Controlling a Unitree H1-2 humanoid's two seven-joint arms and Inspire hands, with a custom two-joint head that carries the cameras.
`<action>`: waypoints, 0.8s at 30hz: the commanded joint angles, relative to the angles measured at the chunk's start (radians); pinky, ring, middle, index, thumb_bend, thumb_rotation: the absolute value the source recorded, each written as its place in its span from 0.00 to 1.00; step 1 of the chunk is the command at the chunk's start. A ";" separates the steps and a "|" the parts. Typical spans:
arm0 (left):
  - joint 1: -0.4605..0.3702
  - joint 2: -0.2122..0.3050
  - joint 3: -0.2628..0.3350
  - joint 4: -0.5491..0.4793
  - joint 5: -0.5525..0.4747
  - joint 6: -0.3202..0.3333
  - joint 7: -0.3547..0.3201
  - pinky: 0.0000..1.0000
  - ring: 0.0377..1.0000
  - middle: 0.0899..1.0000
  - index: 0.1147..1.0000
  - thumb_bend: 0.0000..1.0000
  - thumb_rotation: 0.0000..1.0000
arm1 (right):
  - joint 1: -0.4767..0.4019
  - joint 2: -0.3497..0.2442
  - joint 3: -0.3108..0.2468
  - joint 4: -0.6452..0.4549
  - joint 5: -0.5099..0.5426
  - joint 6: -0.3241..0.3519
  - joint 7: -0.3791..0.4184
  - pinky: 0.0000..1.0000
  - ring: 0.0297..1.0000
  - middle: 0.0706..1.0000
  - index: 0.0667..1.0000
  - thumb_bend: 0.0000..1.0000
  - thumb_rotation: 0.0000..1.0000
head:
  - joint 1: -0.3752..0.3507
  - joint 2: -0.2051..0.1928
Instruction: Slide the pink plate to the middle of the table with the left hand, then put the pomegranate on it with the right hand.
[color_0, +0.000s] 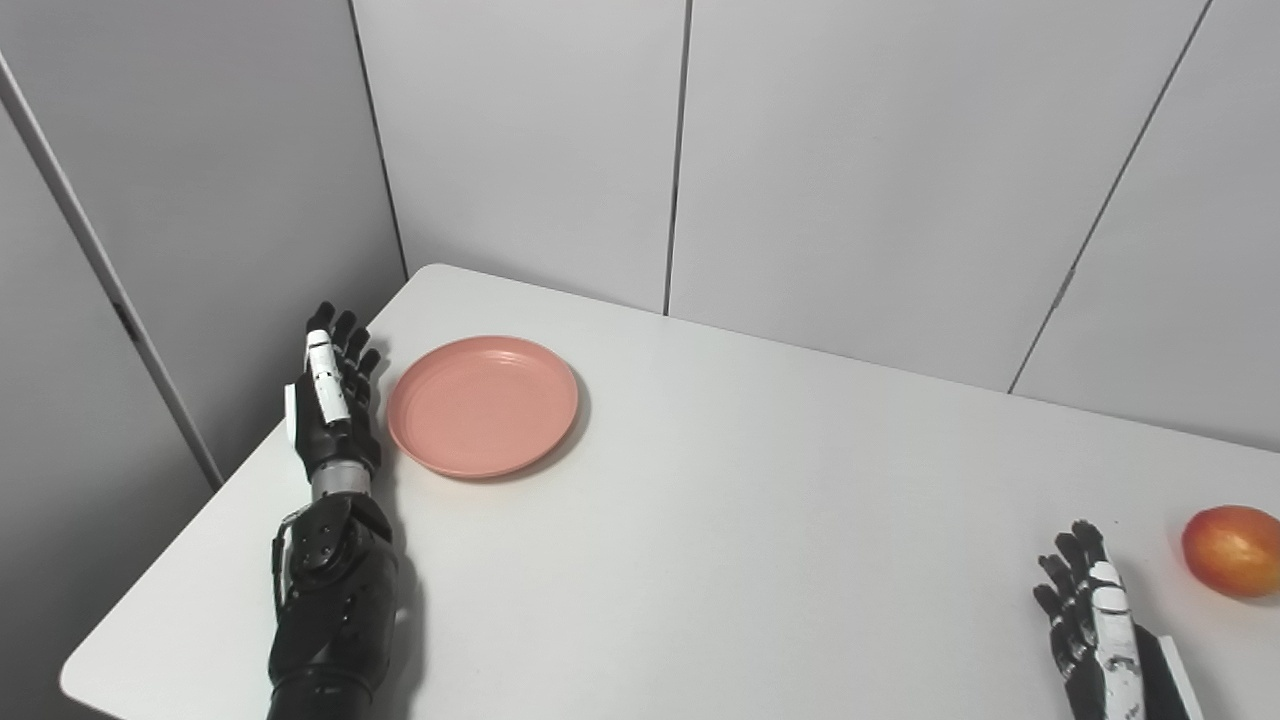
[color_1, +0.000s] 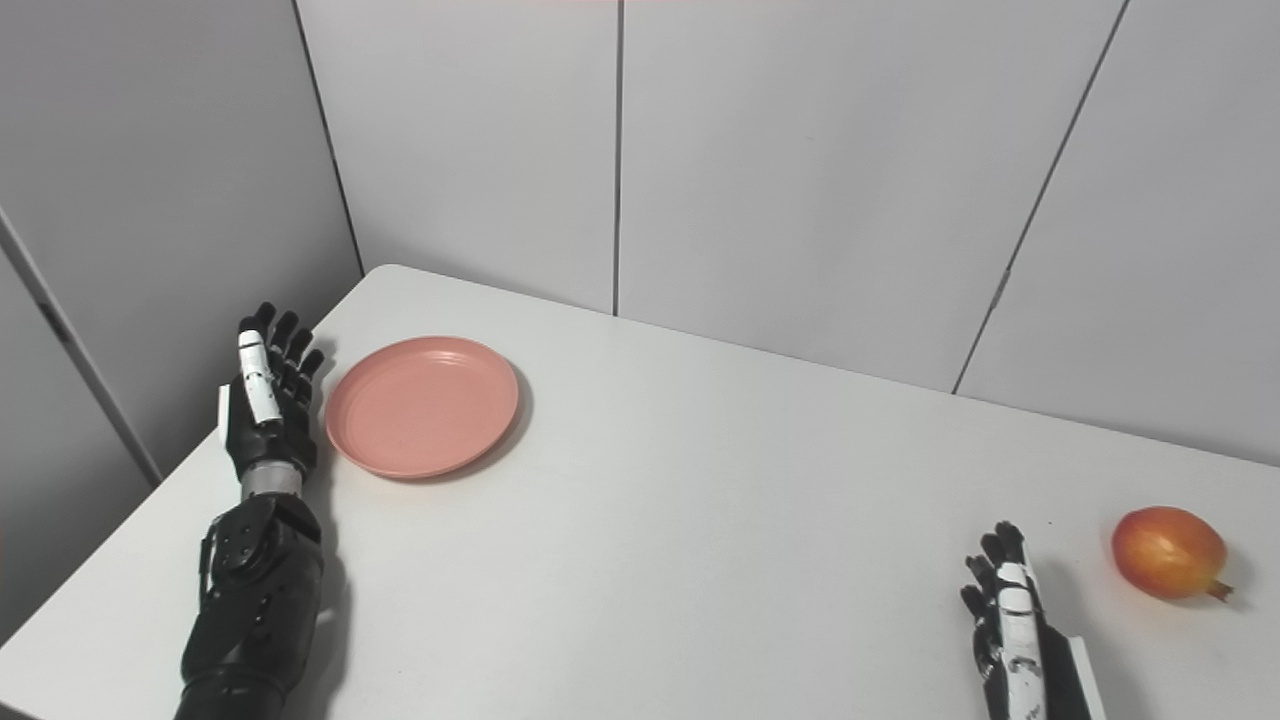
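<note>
White table (color_0: 760, 520), grey panel walls | pink plate (color_0: 483, 404) far left, empty | left hand (color_0: 330, 395) just beside its left rim, fingers spread, holding nothing | right hand (color_1: 1010, 620) unclenched, empty, near pomegranate (color_1: 1168, 552) | plate likely light, stiff, slides easily: push at rim | pomegranate firm, may roll: wrap round | right eye view shows its calyx tip, cropped in left.

I count one pink plate (color_0: 483, 405) on the one white table (color_0: 760, 520). I count one pomegranate (color_1: 1168, 553), red and orange. I see two robot hands, a left hand (color_0: 330, 400) and a right hand (color_1: 1010, 620).
</note>
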 joint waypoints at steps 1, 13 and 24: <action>-0.013 0.004 -0.008 0.023 0.006 0.020 -0.001 0.91 0.91 0.91 0.88 0.37 1.00 | -0.022 -0.001 -0.005 -0.027 0.008 -0.009 0.000 1.00 1.00 1.00 1.00 0.19 1.00 | 0.002 0.001; 0.005 0.003 -0.050 0.010 -0.033 0.094 -0.101 0.88 0.88 0.89 0.88 0.38 1.00 | -0.022 0.002 -0.002 -0.024 0.011 -0.013 0.002 1.00 1.00 1.00 1.00 0.18 1.00 | -0.009 0.005; 0.009 -0.014 -0.091 -0.014 -0.025 0.118 -0.139 0.94 0.91 0.91 0.89 0.34 1.00 | -0.022 0.001 0.001 -0.019 0.009 -0.019 0.005 1.00 1.00 1.00 1.00 0.21 1.00 | -0.017 0.010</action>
